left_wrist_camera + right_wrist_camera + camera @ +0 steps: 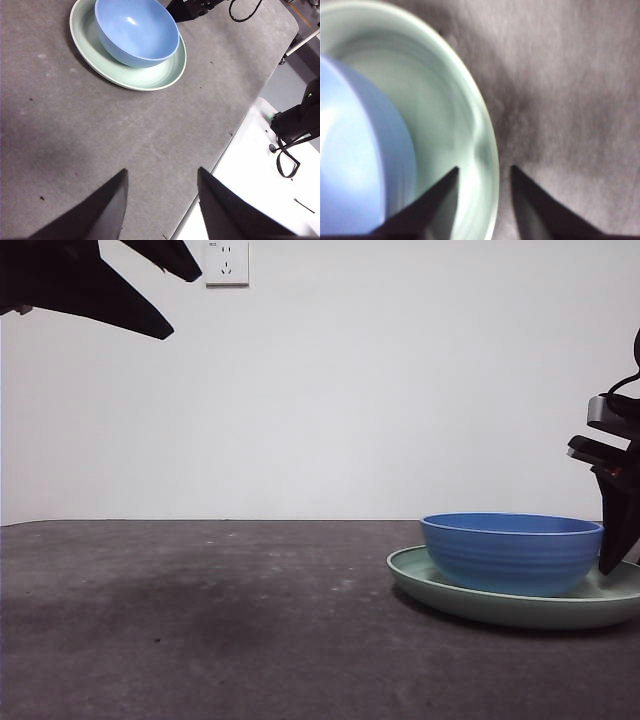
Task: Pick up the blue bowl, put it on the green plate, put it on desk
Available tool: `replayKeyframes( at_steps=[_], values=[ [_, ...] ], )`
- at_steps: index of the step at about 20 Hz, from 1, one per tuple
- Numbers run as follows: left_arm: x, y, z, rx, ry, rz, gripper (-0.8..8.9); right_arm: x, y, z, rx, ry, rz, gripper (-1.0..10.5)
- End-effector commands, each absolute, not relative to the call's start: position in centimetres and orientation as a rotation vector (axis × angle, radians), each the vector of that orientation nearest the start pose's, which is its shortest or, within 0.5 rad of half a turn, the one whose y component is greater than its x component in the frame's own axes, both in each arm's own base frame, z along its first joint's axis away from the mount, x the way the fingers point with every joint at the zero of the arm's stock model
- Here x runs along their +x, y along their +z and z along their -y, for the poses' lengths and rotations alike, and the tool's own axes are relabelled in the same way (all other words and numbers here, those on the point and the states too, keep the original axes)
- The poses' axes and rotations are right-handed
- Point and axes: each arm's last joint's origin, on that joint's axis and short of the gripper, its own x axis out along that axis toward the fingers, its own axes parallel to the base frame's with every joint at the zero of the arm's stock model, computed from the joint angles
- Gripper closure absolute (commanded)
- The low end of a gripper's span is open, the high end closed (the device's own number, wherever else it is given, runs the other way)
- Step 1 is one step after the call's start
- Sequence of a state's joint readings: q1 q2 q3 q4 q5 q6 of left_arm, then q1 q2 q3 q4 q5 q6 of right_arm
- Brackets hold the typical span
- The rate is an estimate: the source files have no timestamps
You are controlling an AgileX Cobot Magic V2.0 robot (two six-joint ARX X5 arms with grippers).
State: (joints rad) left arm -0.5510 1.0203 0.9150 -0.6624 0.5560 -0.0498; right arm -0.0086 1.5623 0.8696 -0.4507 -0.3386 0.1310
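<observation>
The blue bowl (512,551) stands upright in the green plate (450,592) at the right of the desk (200,620). My right gripper (612,558) is low at the plate's right side. In the right wrist view its open jaws (485,175) straddle the plate's rim (485,150), one jaw over the plate, the other over the desk, with the bowl (355,165) beside them. My left gripper (161,172) hangs open and empty high over the desk, far from the bowl (135,30) and plate (150,77); it shows as black tips (182,302) at the top left.
A white wall with a socket (226,262) stands behind the desk. In the left wrist view the desk's edge runs past a white surface (250,170) with black cables (285,160). The right arm (192,7) shows beyond the plate.
</observation>
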Motion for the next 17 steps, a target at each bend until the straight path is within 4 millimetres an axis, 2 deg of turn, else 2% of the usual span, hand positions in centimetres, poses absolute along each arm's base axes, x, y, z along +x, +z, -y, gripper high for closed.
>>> replayKeyframes(
  at_steps=[1, 9, 17],
  values=[
    [16.1, 30.13, 11.89, -0.04, -1.046, -0.82, 5.92, 28.92, 17.19, -0.65, 0.308, 0.223, -1.141, 8.6],
    [16.1, 30.13, 11.89, -0.05, -1.041, -0.826, 5.93, 28.9, 17.17, -0.6, 0.313, 0.211, -1.145, 9.3],
    [16.07, 30.08, 11.86, -0.056, -1.037, -0.837, 5.92, 28.82, 17.85, -0.72, 0.356, 0.241, -1.117, 9.3]
  ],
)
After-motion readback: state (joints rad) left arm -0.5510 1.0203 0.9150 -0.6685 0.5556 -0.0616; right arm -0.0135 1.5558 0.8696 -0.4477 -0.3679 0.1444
